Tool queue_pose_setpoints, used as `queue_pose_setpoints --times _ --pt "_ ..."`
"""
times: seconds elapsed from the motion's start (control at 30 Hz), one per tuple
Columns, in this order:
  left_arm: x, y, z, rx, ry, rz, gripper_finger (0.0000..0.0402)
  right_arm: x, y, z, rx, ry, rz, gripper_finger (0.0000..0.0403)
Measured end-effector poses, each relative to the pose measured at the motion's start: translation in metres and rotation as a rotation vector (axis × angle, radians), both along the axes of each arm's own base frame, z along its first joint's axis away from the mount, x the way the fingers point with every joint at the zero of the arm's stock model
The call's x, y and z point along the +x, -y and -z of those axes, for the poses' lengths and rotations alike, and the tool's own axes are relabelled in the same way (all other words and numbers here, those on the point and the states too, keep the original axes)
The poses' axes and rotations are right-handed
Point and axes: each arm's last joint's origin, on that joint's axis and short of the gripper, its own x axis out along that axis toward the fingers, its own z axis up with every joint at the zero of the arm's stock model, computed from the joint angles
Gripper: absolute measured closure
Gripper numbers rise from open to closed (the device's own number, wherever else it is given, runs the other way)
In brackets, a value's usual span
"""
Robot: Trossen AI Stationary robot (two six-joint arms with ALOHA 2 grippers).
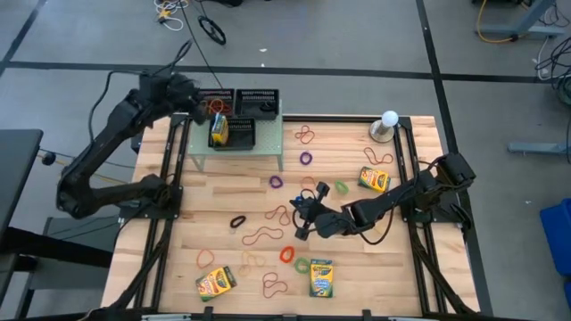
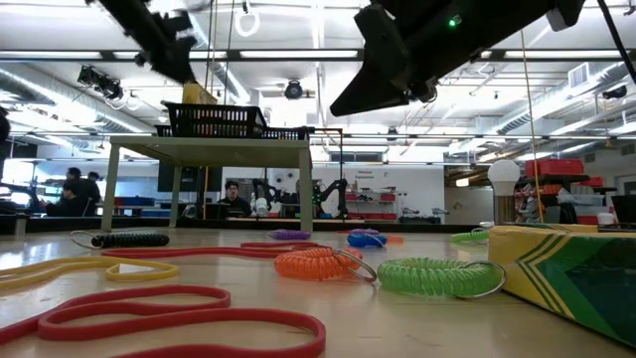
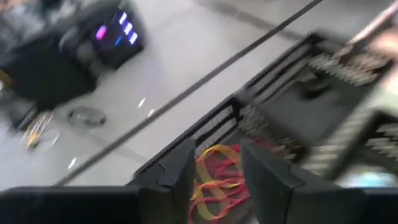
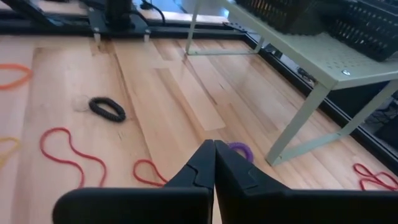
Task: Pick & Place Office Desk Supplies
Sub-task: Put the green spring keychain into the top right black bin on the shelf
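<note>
Rubber bands (image 3: 214, 177) lie in the tray (image 1: 217, 101) at the shelf's (image 1: 268, 143) back left corner, under the released left hand (image 1: 202, 108): drop apparently done. Next: retreat, fetch another. Right hand (image 1: 301, 217) hovers clenched, empty, mid-worktop.

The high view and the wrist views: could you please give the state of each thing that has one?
Left gripper: jaws open, above the left mesh tray, nothing held.
Left mesh tray: on the green shelf, holding red and yellow rubber bands.
Front mesh tray: on the shelf, a crayon box inside.
Right gripper: jaws shut, empty, above the table.
Purple coil: loose on the table.
</note>
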Motion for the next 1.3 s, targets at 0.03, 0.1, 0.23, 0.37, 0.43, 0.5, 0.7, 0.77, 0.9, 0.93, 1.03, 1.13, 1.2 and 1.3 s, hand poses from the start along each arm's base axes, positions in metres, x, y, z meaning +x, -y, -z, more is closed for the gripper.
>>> queue_pose_setpoints --times 0.03,0.1,0.23,0.37,0.43,0.5,0.7,0.77,0.9,0.93,1.03,1.13,1.2,1.3 --pt "-0.001 0.008 -0.003 0.016 0.026 0.033 0.0288 0.000 0.000 -0.002 0.004 0.008 -0.002 0.0396" --pt "-0.003 0.026 -0.006 0.032 0.082 0.106 0.0317 -0.001 0.000 -0.007 0.015 0.024 -0.009 0.0396" --pt "-0.002 0.056 0.000 0.041 0.193 0.297 0.0370 0.000 0.006 -0.008 0.026 0.010 -0.034 0.0396" --pt "0.007 0.079 0.022 0.048 0.268 0.517 0.0395 0.002 0.016 -0.004 0.044 -0.001 -0.068 0.0399" --pt "0.014 0.089 0.035 0.053 0.305 0.615 0.0394 -0.001 0.022 0.004 0.068 0.012 -0.090 0.0400" --pt "0.021 0.097 0.048 0.057 0.340 0.697 0.0390 -0.003 0.026 0.008 0.085 0.058 -0.117 0.0400" --pt "0.049 0.118 0.072 -0.070 0.482 0.853 0.0376 -0.015 0.030 0.020 0.127 0.129 -0.140 0.0399" --pt "0.060 0.125 0.082 -0.102 0.469 0.884 0.0376 -0.017 0.031 0.018 0.163 0.142 -0.123 0.0394" --pt "0.079 0.144 0.096 -0.041 0.459 0.934 0.0387 -0.023 0.032 0.009 0.177 0.123 -0.109 0.0379" --pt "0.083 0.149 0.098 -0.014 0.460 0.946 0.0391 -0.025 0.032 0.007 0.177 0.120 -0.110 0.0376" --pt "0.095 0.164 0.102 0.020 0.468 0.967 0.0396 -0.031 0.033 -0.002 0.194 0.120 -0.103 0.0369" --pt "0.106 0.179 0.108 0.033 0.458 0.986 0.0395 -0.038 0.035 -0.008 0.243 0.110 -0.075 0.0362" --pt "0.113 0.188 0.116 0.032 0.440 0.978 0.0391 -0.042 0.037 -0.011 0.270 0.097 -0.056 0.0355" --pt "0.125 0.198 0.132 0.016 0.390 0.920 0.0388 -0.047 0.038 -0.009 0.304 0.067 -0.018 0.0335"
